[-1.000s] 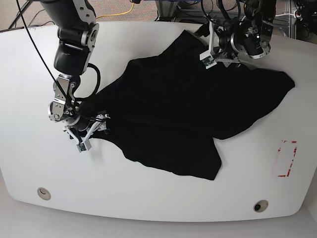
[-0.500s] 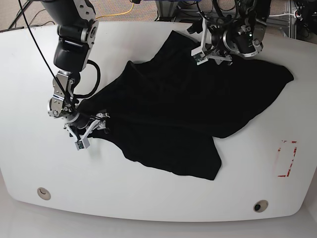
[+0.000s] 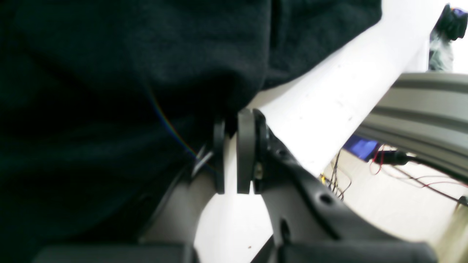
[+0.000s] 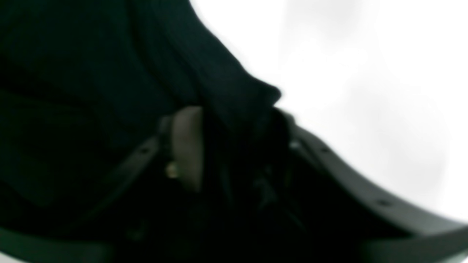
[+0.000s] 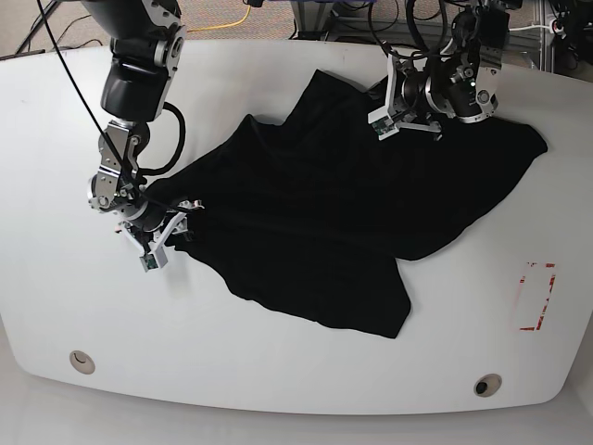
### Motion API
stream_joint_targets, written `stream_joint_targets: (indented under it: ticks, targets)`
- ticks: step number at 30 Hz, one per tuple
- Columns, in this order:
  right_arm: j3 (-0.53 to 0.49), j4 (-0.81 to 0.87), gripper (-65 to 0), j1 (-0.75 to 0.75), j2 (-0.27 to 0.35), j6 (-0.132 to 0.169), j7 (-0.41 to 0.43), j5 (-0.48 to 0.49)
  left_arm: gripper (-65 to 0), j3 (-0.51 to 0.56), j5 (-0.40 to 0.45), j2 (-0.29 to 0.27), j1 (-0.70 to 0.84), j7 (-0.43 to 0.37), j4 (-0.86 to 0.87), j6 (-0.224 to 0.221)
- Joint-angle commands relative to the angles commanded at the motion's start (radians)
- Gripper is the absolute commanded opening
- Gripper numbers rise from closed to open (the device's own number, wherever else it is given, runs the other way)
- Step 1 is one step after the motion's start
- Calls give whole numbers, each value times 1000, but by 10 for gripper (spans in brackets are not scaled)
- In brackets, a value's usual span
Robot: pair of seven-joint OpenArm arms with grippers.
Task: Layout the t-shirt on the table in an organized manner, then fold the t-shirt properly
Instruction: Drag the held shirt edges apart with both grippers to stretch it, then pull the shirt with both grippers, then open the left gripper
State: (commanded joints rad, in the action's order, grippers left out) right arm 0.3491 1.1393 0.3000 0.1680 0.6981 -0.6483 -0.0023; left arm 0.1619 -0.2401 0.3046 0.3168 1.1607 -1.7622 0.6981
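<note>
Base view: the white table (image 5: 278,371) carries the black t-shirt (image 5: 352,213), spread crumpled across its centre.
The right gripper (image 5: 176,227) at nine o'clock is clamped on the t-shirt's edge; the left gripper (image 5: 405,113) at one o'clock pinches the t-shirt's far edge between nearly closed fingers (image 3: 245,153). A red tape rectangle (image 5: 535,297) sits at four o'clock.
</note>
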Motion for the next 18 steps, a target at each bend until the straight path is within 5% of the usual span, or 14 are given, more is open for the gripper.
stream_joint_targets:
  ticks: [5,18]
  targets:
    - [2,68,-569,-31,-28,0,-46,0,-626,-2,2,58,0,-38,2,0]
    - [-3,292,-571,-218,-101,0,-118,-5,-626,-161,0,239,0,-74,17,0]
